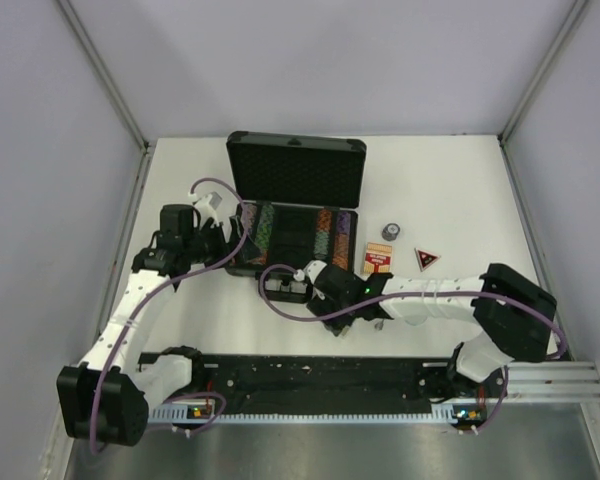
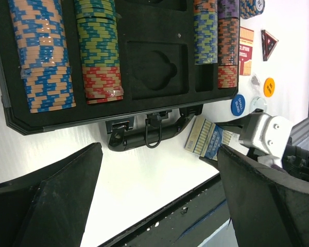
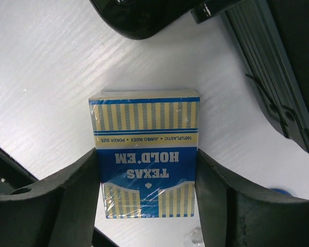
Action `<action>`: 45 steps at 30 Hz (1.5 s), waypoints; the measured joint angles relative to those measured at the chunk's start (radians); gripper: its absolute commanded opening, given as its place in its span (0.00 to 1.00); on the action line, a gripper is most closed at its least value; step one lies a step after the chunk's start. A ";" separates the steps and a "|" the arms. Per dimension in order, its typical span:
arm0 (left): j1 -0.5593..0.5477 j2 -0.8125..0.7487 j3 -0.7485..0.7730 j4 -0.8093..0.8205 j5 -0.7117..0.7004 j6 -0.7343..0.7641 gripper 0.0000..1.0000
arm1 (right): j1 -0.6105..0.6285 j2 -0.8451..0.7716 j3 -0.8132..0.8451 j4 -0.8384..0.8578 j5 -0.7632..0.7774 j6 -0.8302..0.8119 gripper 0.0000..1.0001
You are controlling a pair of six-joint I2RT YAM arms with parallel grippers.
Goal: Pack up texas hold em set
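We see a white bench (image 1: 430,180) carrying an open black hard case (image 1: 295,160). To its right lie a red card box (image 1: 377,260), a red triangle (image 1: 426,259) and a small chip stack (image 1: 390,232). Nearer us lie a blue card box (image 3: 144,154), a blue button (image 2: 237,105) and an orange button (image 2: 269,87).

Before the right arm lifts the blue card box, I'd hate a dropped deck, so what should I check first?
1. blue card box centred between the fingers of the right tool: ok.
2. Fingers pressed firmly against its sides: ok.
3. case lid open: ok.
4. card recess in the case empty: ok.
5. left tool open, holding nothing: ok.
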 measured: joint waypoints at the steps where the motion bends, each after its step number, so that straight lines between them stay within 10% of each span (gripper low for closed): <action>1: 0.000 0.000 0.000 -0.002 0.006 0.000 0.99 | 0.000 -0.011 0.000 -0.014 0.000 0.002 0.48; 19: -0.288 0.095 -0.033 0.255 0.286 -0.173 0.93 | 0.000 -0.315 0.142 -0.062 -0.012 0.005 0.47; 31: -0.320 0.221 -0.027 0.348 0.402 -0.290 0.60 | 0.000 -0.358 0.142 -0.068 -0.021 -0.013 0.46; 36: -0.336 0.225 -0.006 0.351 0.418 -0.305 0.27 | 0.000 -0.359 0.142 -0.063 -0.026 -0.024 0.46; 39: -0.340 0.225 0.006 0.358 0.426 -0.323 0.02 | 0.000 -0.359 0.142 -0.061 -0.019 -0.033 0.54; 45: -0.340 0.230 0.013 0.357 0.402 -0.331 0.00 | 0.001 -0.361 0.142 -0.036 -0.009 -0.041 0.94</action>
